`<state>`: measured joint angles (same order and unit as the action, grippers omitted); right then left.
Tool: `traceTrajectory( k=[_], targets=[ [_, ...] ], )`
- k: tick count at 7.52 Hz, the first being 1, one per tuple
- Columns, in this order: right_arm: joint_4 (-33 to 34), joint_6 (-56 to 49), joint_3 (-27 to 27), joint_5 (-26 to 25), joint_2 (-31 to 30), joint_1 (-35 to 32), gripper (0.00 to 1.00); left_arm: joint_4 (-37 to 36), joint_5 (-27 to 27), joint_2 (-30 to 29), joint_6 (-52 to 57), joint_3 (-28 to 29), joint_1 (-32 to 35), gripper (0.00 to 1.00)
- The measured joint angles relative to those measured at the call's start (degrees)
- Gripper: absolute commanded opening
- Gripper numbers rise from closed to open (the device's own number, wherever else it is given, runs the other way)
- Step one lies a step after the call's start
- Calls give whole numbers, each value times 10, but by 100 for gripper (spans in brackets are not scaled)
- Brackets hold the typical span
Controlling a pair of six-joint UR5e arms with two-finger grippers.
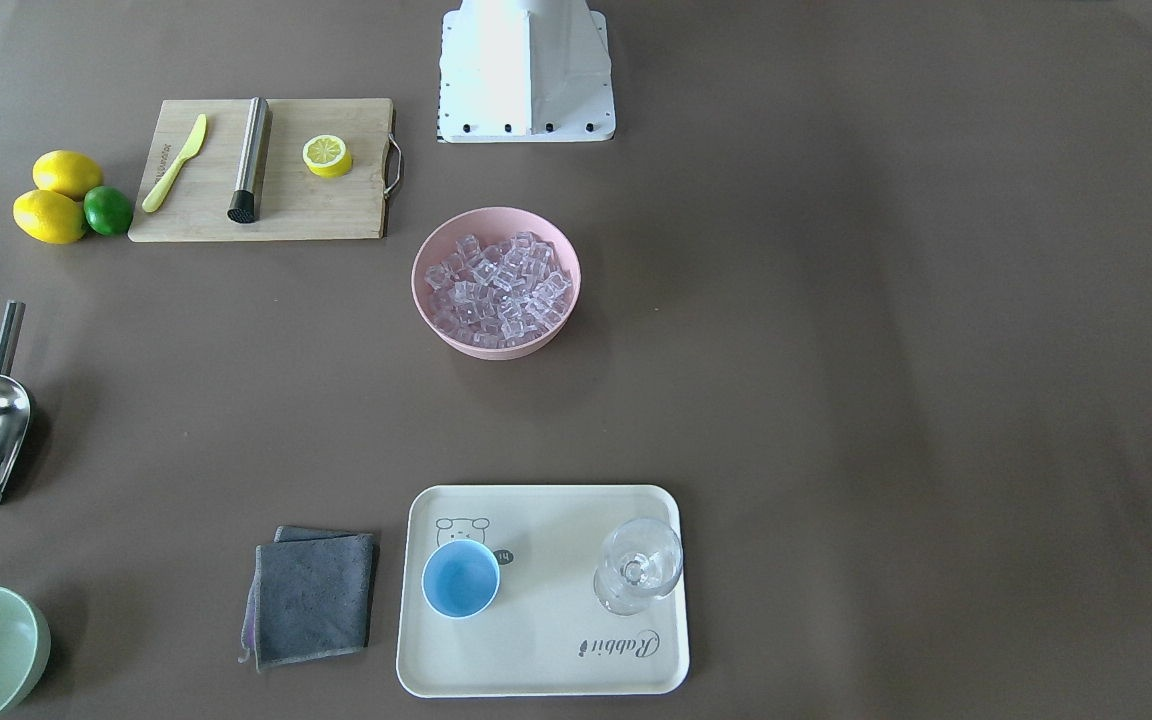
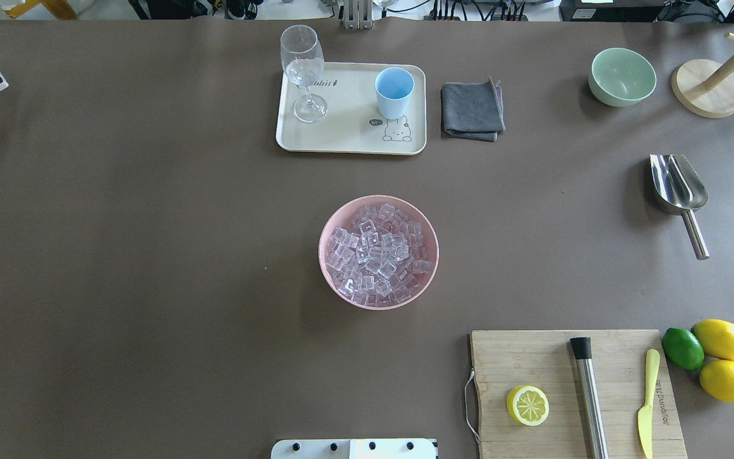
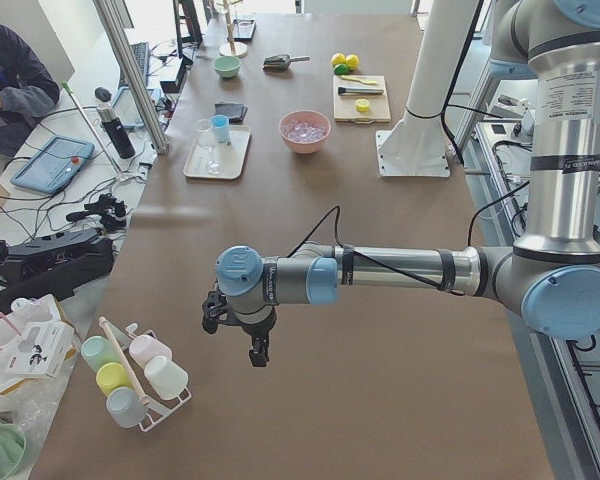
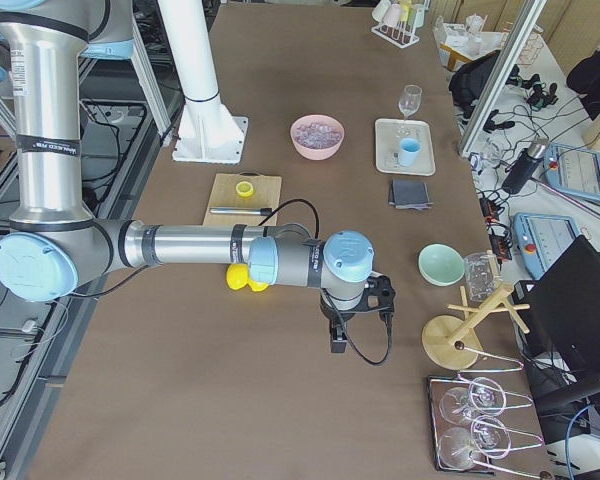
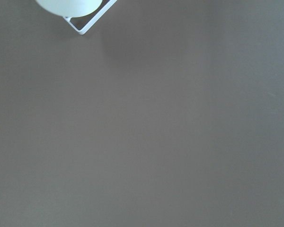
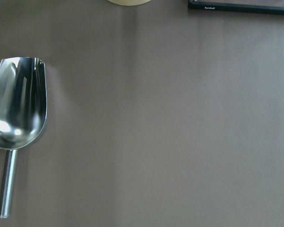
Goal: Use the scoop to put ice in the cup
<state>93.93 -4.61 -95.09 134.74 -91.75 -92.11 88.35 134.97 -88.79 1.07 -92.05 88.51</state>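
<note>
The ice [image 2: 376,255] fills a pink bowl [image 2: 335,217] at the table's middle. The light-blue cup [image 2: 394,92] stands upright and empty on a cream tray [image 2: 348,137]. The steel scoop [image 2: 676,185] lies on the table at the right, handle toward the robot; it also shows in the right wrist view [image 6: 19,111], at the left. My left gripper [image 3: 258,350] hangs over bare table far from these things. My right gripper [image 4: 337,340] hangs near the scoop's end of the table. Both show only in side views, so I cannot tell if they are open.
A stemmed glass [image 2: 303,64] shares the tray. A grey cloth [image 2: 472,109], a green bowl [image 2: 622,76] and a wooden stand [image 2: 708,89] lie beyond the scoop. A cutting board [image 2: 532,357] holds a steel cylinder [image 2: 590,398], half lemon and knife. A mug rack [image 3: 130,375] is by the left gripper.
</note>
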Motion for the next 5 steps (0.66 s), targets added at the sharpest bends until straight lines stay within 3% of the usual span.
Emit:
traceTrajectory(
  k=[3,5],
  targets=[
    [-36,90,-8,1,11,63,100,49,49,-18,1,-7,-47,98],
    [-122,229,-8,6,14,121,100,86,52,-36,-4,-21,-103,98]
  ],
)
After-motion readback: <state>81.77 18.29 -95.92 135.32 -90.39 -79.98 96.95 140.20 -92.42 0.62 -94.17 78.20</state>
